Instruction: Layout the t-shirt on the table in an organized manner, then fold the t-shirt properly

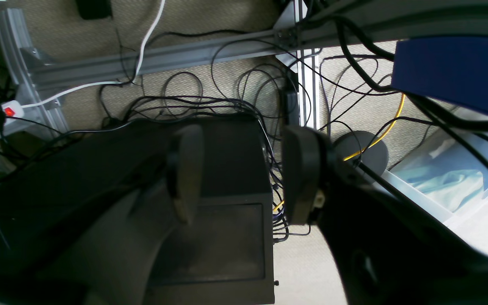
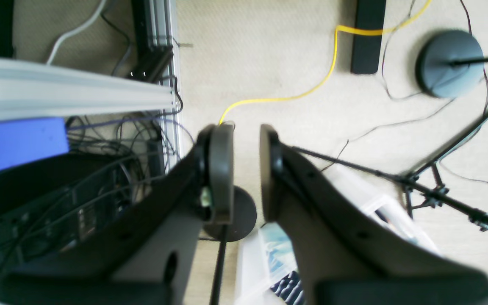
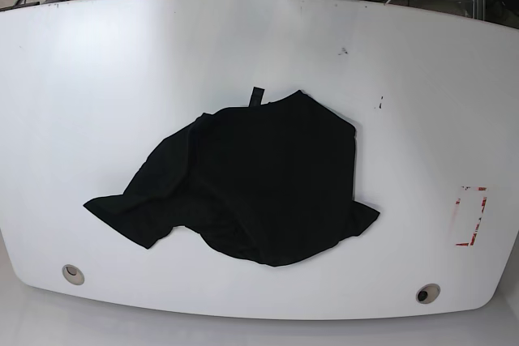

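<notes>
The black t-shirt [image 3: 251, 180] lies crumpled in the middle of the white table [image 3: 97, 79] in the base view, with a small black tag sticking out at its far edge. No arm shows in that view. The left wrist view looks down at the floor; my left gripper [image 1: 244, 176] is open with nothing between its fingers. My right gripper [image 2: 246, 169] also hangs over the floor, its jaws a little apart and empty. Neither wrist view shows the t-shirt or the table.
Two round grey grommet holes [image 3: 73, 273] [image 3: 427, 292] sit near the table's front edge, and a red tape rectangle [image 3: 470, 216] marks the right side. Below the grippers lie tangled cables [image 1: 227, 106], an aluminium frame [image 1: 163, 59], a black box [image 1: 223, 237] and a yellow cable [image 2: 295, 95].
</notes>
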